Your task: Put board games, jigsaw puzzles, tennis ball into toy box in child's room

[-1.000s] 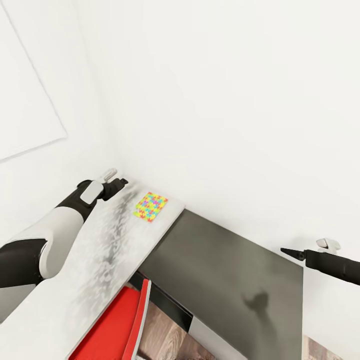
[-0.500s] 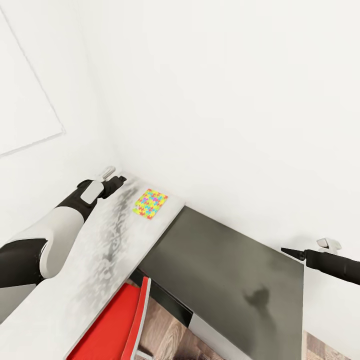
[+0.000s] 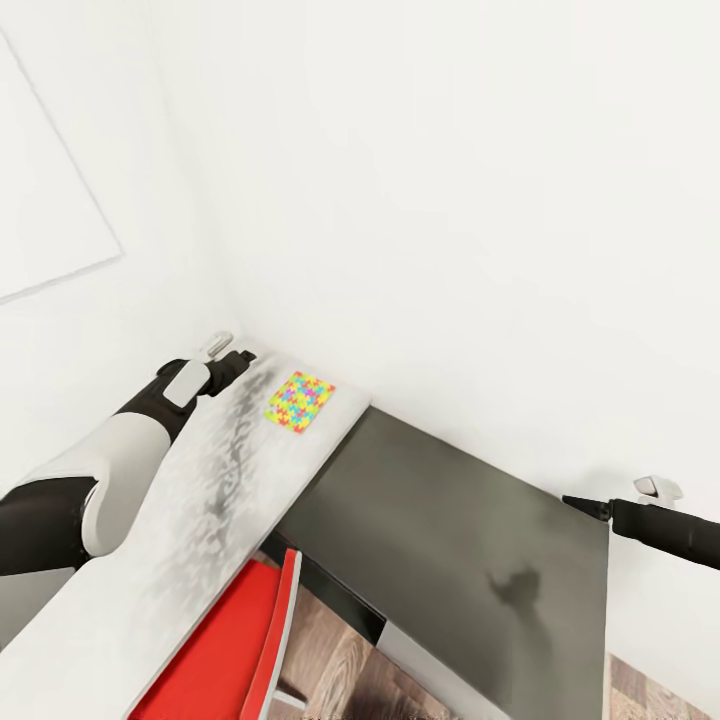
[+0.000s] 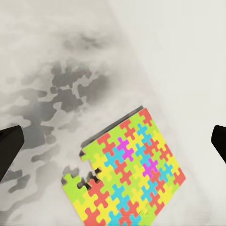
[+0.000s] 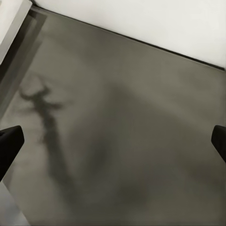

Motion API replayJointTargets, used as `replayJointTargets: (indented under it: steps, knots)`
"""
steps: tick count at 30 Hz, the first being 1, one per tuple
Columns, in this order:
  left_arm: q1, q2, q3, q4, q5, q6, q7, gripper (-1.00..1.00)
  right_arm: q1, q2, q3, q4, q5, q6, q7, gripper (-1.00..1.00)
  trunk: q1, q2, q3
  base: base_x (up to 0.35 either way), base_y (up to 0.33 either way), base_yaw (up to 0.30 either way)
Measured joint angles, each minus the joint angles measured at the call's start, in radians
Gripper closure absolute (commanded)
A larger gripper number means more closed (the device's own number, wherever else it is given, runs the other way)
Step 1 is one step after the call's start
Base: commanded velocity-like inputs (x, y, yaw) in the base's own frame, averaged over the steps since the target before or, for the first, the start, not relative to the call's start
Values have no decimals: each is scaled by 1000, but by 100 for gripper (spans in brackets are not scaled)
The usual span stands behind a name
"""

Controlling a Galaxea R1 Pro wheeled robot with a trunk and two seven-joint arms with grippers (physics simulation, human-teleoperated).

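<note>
The left claw (image 3: 238,362) is spread wide with nothing in it, and one jigsaw puzzle (image 3: 299,402) lies flat just ahead near the table (image 3: 190,520) edge, while the right claw (image 3: 585,506) hangs spread over the dark panel (image 3: 460,540).

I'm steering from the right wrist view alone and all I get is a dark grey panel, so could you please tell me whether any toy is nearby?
Observer: Yes, one jigsaw puzzle lies flat on the pale table top, near the wall.
Operator: Which arm is closer to it?
Observer: The left gripper is; its fingers are spread wide with the puzzle ahead of them.
Operator: Is the puzzle complete?
Observer: The left wrist view shows a gap at one corner.
Operator: Anything near the table?
Observer: A red chair is tucked against the table's front edge.
</note>
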Motion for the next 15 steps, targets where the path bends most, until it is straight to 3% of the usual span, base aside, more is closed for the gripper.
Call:
replayJointTargets:
  steps: [15]
  knots:
    - [-3,-5,5,-4,2,-1,-1,-100,0,0,-1,6,-1,-2,1,-100,0,0,-22,0,0,-2]
